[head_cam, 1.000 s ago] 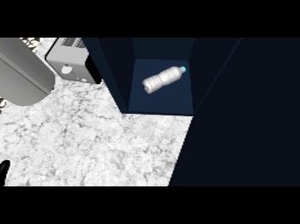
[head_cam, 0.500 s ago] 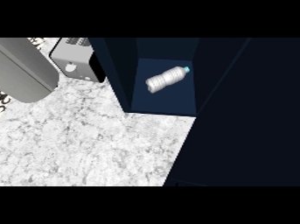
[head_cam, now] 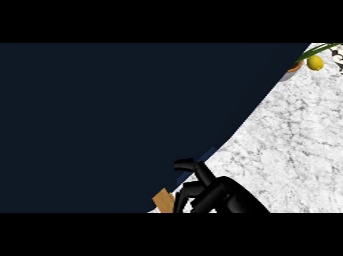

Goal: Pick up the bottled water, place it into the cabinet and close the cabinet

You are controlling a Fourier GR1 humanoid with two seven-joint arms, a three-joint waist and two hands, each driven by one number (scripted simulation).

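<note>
Curled fingers of one black hand (head_cam: 212,196) pressed against the dark cabinet door (head_cam: 107,125) at lower centre, apparently for pushing it shut; bottle unseen.

Dark navy cabinet door (head_cam: 107,125) fills most of view. White marbled worktop (head_cam: 299,145) at right. One black hand (head_cam: 211,192) at the lower edge, fingers (head_cam: 185,164) curled at the door's edge, left or right unclear. Lemon (head_cam: 316,62) at the far top-right corner.
</note>
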